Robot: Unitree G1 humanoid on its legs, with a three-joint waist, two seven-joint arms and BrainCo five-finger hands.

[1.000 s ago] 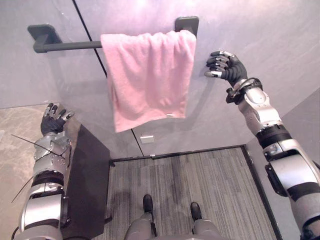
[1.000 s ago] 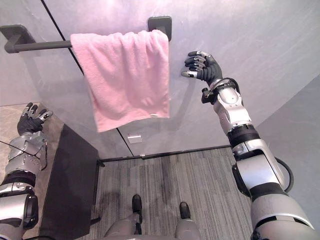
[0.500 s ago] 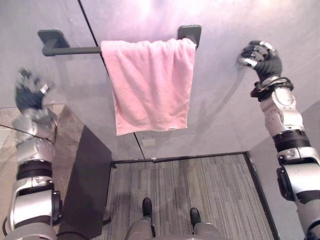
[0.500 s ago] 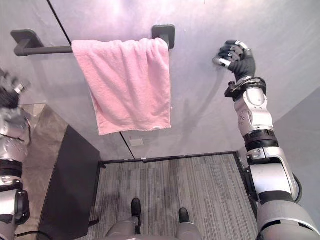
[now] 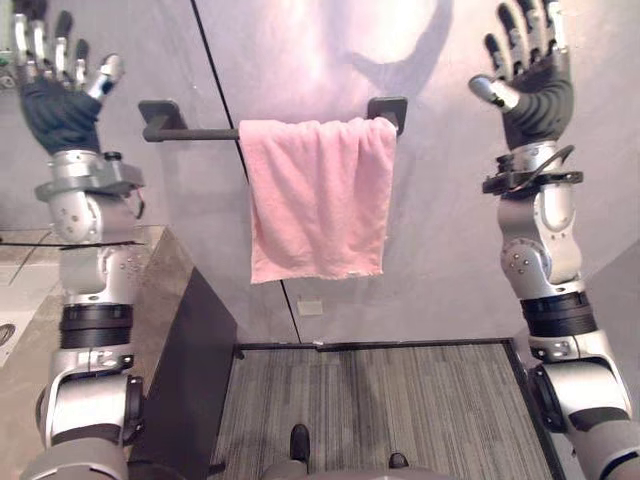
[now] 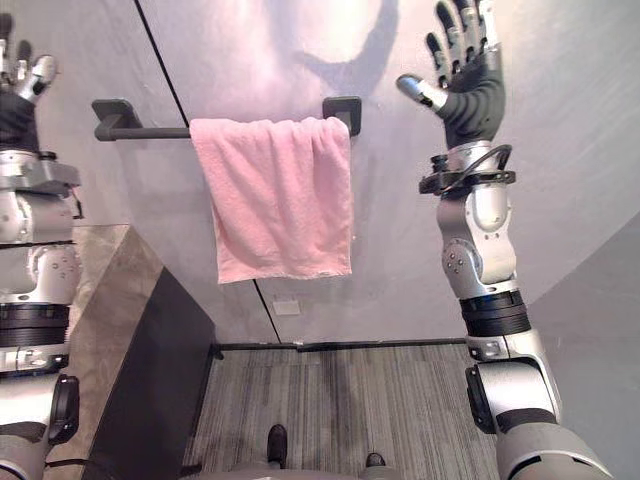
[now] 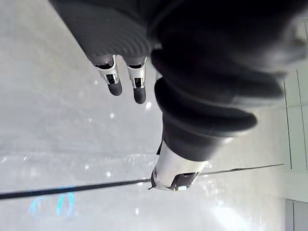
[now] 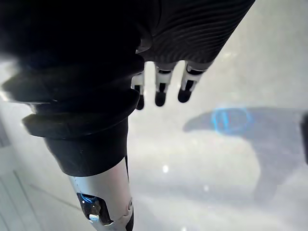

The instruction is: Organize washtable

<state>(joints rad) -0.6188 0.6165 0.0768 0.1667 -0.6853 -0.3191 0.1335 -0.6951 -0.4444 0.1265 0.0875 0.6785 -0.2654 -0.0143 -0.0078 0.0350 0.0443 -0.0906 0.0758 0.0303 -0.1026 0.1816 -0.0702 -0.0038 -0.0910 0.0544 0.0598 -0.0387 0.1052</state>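
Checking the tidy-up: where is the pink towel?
Centre of the eye views: the pink towel hangs over the dark wall bar, at its right end.

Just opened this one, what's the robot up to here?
Nothing is being handled at this moment. A pink towel hangs over a dark wall bar, toward the bar's right end. The left hand and the right hand are raised on either side of it, fingers spread, holding nothing and apart from the towel. A stone counter sits at lower left.
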